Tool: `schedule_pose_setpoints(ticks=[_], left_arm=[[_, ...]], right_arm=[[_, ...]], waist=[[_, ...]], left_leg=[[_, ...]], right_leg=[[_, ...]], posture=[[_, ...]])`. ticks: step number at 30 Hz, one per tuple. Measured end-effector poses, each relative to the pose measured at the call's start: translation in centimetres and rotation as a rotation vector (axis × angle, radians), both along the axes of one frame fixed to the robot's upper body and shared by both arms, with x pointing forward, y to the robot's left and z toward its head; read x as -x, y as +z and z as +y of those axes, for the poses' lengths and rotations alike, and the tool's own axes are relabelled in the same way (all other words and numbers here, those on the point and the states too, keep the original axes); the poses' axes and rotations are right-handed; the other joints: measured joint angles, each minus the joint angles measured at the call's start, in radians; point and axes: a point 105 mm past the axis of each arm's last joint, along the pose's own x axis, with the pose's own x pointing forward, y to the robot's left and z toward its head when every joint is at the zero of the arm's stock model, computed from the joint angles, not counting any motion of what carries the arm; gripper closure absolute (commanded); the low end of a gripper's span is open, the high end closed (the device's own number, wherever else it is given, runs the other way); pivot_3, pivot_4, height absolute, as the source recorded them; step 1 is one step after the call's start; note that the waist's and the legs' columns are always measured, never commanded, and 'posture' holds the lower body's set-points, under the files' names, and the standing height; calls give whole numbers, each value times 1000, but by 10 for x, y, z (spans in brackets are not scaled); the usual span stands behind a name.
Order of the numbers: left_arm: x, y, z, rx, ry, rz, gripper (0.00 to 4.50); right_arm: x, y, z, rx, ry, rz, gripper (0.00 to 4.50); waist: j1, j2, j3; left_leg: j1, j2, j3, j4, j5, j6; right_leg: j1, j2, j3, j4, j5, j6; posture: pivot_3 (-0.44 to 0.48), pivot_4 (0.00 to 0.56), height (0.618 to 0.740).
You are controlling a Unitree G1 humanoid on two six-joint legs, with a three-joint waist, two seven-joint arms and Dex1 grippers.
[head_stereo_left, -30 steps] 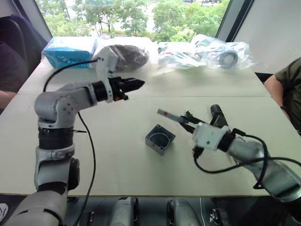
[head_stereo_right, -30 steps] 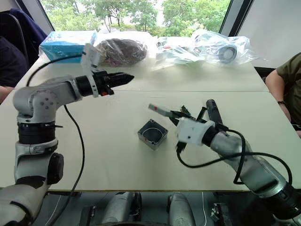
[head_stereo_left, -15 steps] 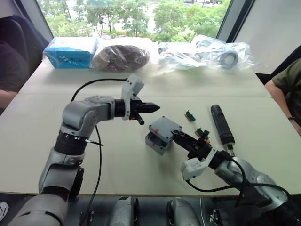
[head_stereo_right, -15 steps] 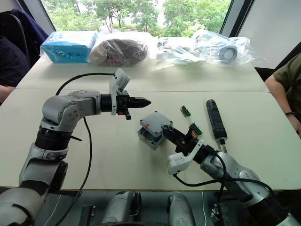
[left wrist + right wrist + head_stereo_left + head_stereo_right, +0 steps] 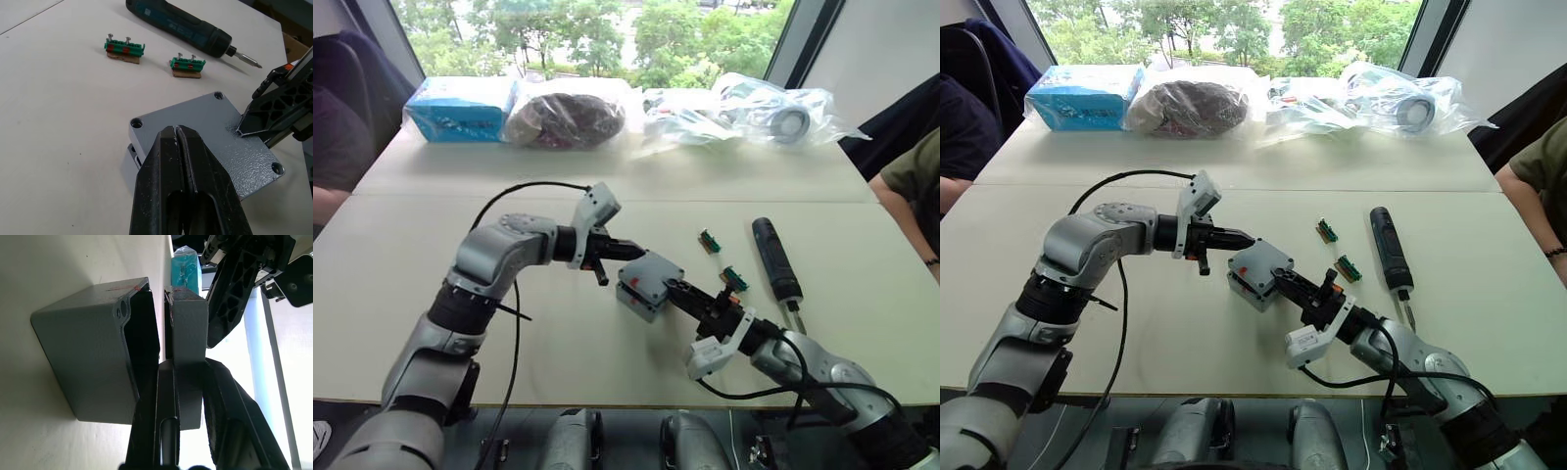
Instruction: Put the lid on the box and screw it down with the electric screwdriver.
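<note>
The grey box [image 5: 632, 300] stands open-topped at the table's middle. The flat grey lid [image 5: 652, 275] hangs just above it, slightly offset, with a narrow gap between them in the right wrist view. My right gripper [image 5: 679, 290] is shut on the lid's edge [image 5: 188, 328], reaching in from the right. From the left, my left gripper [image 5: 625, 251] is shut and empty, its tips over the lid's [image 5: 210, 142] far left edge; whether they touch it I cannot tell. The black electric screwdriver [image 5: 775, 258] lies on the table to the right, apart from both grippers.
Two small green screw holders [image 5: 709, 240] [image 5: 736, 278] lie between the box and the screwdriver. A blue carton [image 5: 460, 106], a dark bag [image 5: 566, 117] and clear plastic bags [image 5: 744, 110] line the far edge. A person's arm [image 5: 906, 181] is at the right.
My right gripper has carried the lid left and down from beside the box to just over it. My left arm has come down and reached in until its shut tips are at the lid.
</note>
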Motion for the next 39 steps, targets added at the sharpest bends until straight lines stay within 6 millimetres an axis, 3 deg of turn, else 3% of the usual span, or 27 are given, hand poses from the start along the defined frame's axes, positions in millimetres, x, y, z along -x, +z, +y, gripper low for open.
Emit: schedule_pose_setpoints(ticks=[25, 27, 28, 31, 39], left_arm=[[13, -15, -3, -93, -40, -60, 4484], [15, -16, -4, -116, -55, -85, 4500], [16, -20, -5, -138, -64, -90, 4500], [17, -26, -7, -175, -78, -125, 4500], [12, -33, -4, -235, -59, -179, 4500]], right_arm=[[-1, -7, 0, 8, 21, 31, 4359], [0, -9, 0, 7, 20, 36, 3357], [2, -14, 0, 22, 22, 54, 3280], [3, -13, 0, 6, 27, 56, 2073], [8, -13, -4, 18, 24, 76, 1956]], waist=[[1, 0, 0], [1, 0, -1], [1, 0, -1], [-1, -1, -3], [0, 0, -11]], left_leg=[[2, 0, 0, 0, 0, 0], [6, 0, 0, 0, 0, 0], [9, 0, 0, -1, 0, 0], [18, 0, 0, -3, -1, 1], [26, 1, 0, -3, -5, 7]], right_leg=[[2, 0, 0, 1, 0, 0], [6, 0, 0, 0, 0, 0], [10, 0, 0, -1, 0, -1], [17, 0, 0, -1, -3, -4], [25, 0, 0, -1, -4, -7]], posture=[[0, 150, 740], [0, 150, 740], [0, 150, 740], [0, 150, 740], [0, 150, 740]])
